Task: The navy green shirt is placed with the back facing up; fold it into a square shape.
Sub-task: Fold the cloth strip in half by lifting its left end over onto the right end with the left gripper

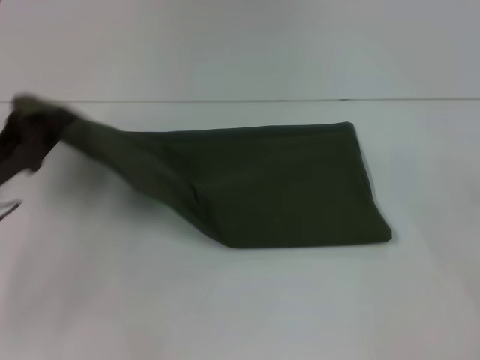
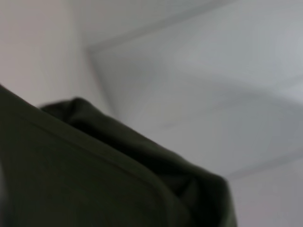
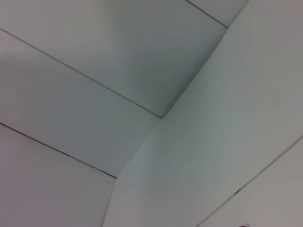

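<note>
White table [image 1: 247, 300], folded navy green shirt [image 1: 292, 187] lying flat on it.
Left gripper [image 1: 34, 131] at the far left edge, clamped onto a stretched-out corner.

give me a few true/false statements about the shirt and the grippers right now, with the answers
1. The navy green shirt lies partly folded on the white table. True.
2. The right gripper is pulling one end of the shirt. False: no right gripper shows in the head view, and the right wrist view shows only pale panels; the left gripper is at the shirt's stretched end.
3. One end of the shirt is drawn out towards the robot's left into a narrow strip. True.
4. Cream letters are visible on the shirt. False: only plain dark green cloth shows.
5. The shirt is already a neat square. False: its left part tapers away towards the left gripper.
</note>
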Action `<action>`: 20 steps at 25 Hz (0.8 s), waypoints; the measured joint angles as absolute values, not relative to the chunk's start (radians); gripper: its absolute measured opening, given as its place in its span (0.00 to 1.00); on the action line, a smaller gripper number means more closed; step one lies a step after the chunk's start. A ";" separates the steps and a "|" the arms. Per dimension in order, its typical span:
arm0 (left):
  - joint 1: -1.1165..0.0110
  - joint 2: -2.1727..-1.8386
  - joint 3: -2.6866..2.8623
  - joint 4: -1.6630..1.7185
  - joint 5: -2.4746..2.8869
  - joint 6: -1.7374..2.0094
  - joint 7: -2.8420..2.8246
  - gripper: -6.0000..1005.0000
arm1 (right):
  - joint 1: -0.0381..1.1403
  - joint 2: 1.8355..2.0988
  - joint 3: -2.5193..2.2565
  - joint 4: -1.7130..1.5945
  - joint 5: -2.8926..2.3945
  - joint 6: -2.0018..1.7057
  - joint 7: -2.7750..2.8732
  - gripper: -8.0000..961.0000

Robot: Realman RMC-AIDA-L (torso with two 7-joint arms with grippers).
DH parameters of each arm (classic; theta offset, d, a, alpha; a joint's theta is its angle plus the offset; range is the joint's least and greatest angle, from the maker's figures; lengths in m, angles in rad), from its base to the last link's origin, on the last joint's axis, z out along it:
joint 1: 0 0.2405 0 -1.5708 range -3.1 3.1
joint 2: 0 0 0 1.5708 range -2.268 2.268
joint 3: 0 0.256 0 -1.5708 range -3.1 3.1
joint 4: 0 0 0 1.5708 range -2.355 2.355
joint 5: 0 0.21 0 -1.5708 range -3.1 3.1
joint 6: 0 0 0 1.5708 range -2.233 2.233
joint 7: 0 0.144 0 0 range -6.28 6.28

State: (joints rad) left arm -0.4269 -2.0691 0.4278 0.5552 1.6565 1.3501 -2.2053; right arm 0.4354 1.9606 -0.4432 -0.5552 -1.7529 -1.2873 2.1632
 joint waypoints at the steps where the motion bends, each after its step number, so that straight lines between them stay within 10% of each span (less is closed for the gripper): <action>1: -0.454 -2.071 0.435 0.562 1.650 1.385 -2.206 0.03 | 0.437 1.961 -0.444 -0.555 -1.753 -1.287 2.161 0.83; 20: -0.912 -2.175 1.430 0.457 1.594 0.901 -2.155 0.03 | 0.447 1.966 -0.451 -0.514 -1.764 -1.277 2.124 0.82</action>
